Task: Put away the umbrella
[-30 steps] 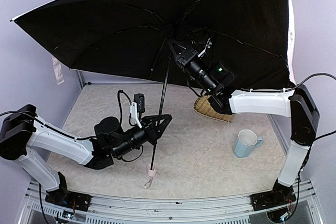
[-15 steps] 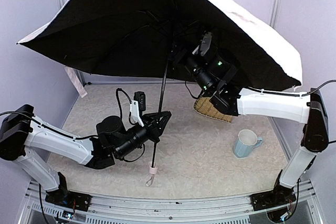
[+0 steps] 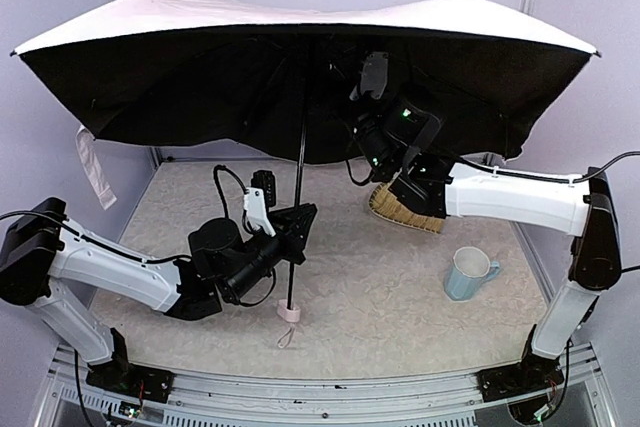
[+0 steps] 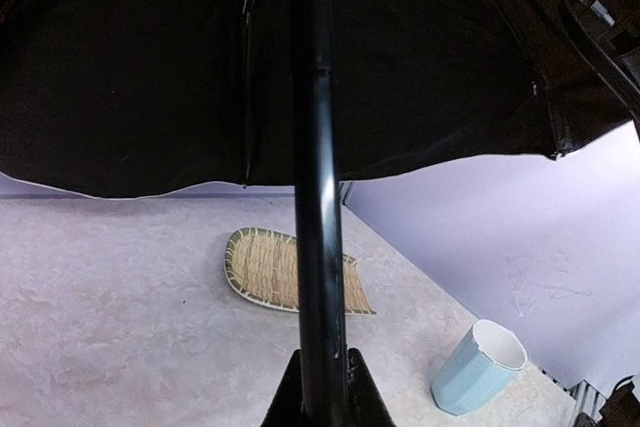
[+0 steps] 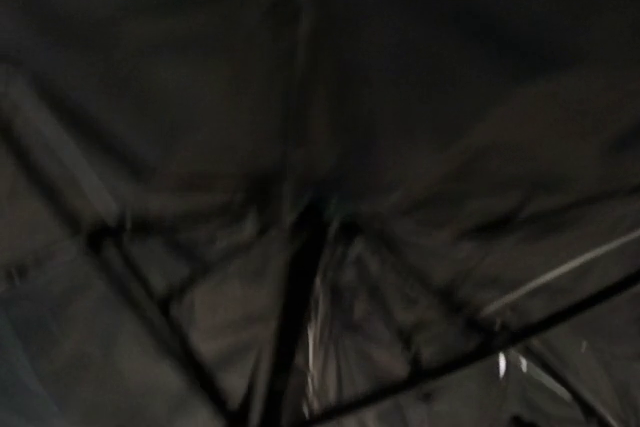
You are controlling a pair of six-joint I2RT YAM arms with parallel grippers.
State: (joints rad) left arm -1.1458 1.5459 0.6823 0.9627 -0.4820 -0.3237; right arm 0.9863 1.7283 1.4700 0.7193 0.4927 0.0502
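A: Top external: your umbrella point(image 3: 300, 22) stands open over the table, left gripper point(image 3: 296, 232) clamped on its shaft point(image 3: 298, 162). Right gripper point(image 3: 370, 82) is under it (grip unreadable, wrist view blurred).
B: Left wrist shows you the whole tray point(image 4: 290, 272). The umbrella was tilted and is now level.

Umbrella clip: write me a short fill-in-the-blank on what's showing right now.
1. The umbrella is fully ____.
2. The left hand is shut on the umbrella's thin dark ____.
3. Near the woven tray, the pale blue cup stands ____ on the table.
Missing words: open; shaft; upright.
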